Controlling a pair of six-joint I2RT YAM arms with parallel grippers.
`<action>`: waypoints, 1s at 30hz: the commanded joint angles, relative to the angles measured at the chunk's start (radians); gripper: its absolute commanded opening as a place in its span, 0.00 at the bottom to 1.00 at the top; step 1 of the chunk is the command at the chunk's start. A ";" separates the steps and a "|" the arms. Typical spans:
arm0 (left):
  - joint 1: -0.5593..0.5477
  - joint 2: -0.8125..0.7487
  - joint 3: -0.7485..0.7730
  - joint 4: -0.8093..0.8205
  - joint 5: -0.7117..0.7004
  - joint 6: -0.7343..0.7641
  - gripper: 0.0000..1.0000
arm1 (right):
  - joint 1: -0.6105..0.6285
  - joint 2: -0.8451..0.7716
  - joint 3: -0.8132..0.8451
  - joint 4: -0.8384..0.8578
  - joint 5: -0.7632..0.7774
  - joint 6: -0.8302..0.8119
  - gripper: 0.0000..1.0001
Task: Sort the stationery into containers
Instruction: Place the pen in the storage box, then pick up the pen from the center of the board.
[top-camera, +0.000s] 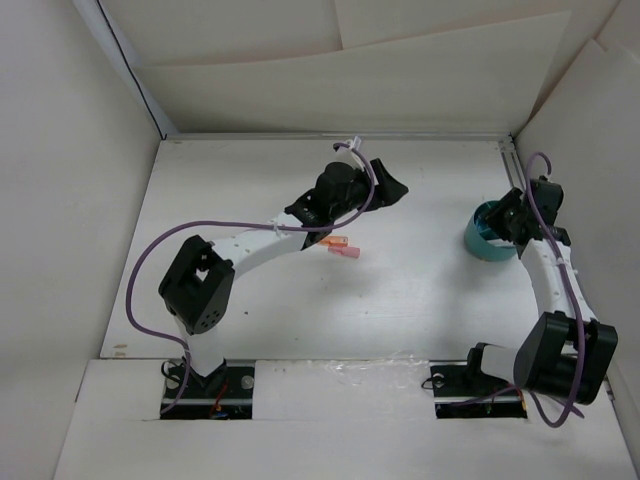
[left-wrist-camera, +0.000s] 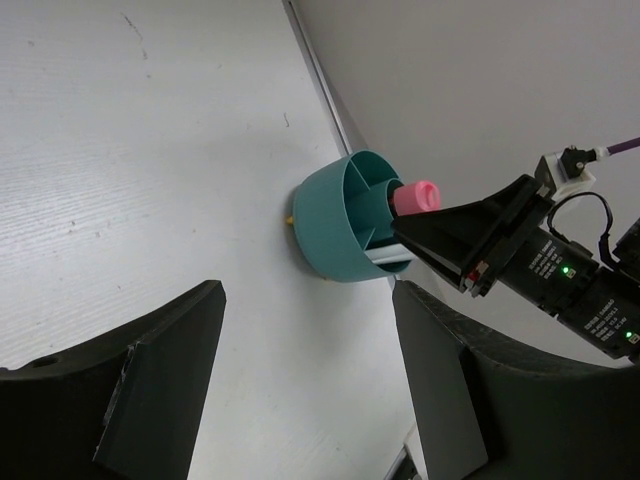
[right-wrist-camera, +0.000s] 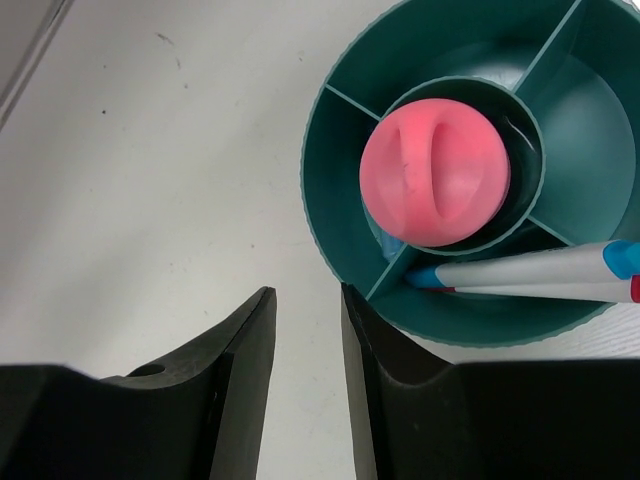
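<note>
The round teal organizer (top-camera: 482, 240) stands at the right edge of the table. It also shows in the left wrist view (left-wrist-camera: 335, 225) and the right wrist view (right-wrist-camera: 345, 180). A pink-topped cylinder (right-wrist-camera: 435, 172) stands in its central hub and also shows in the left wrist view (left-wrist-camera: 415, 196). Two white pens, one with blue marks and one with red, lie in one compartment, and a light blue piece (right-wrist-camera: 386, 243) peeks out beside the hub. An orange piece (top-camera: 329, 241) and a pink piece (top-camera: 348, 252) lie mid-table. My right gripper (right-wrist-camera: 306, 300) is slightly open and empty beside the organizer. My left gripper (left-wrist-camera: 308, 300) is wide open and empty.
White walls enclose the table on the left, back and right. A metal rail (top-camera: 510, 165) runs along the right wall behind the organizer. The left arm (top-camera: 250, 245) stretches across the middle, right above the two small pieces. In the top view the right gripper (top-camera: 505, 220) overlaps the organizer.
</note>
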 joint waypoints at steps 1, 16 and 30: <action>0.005 -0.050 -0.007 0.044 -0.006 0.003 0.65 | -0.007 -0.033 0.043 0.021 -0.001 0.006 0.38; 0.050 -0.160 -0.169 0.015 -0.103 0.009 0.49 | 0.238 -0.131 0.003 0.122 -0.264 -0.120 0.00; 0.059 -0.372 -0.441 0.035 -0.179 -0.067 0.38 | 0.708 0.335 0.207 0.112 -0.042 -0.272 0.41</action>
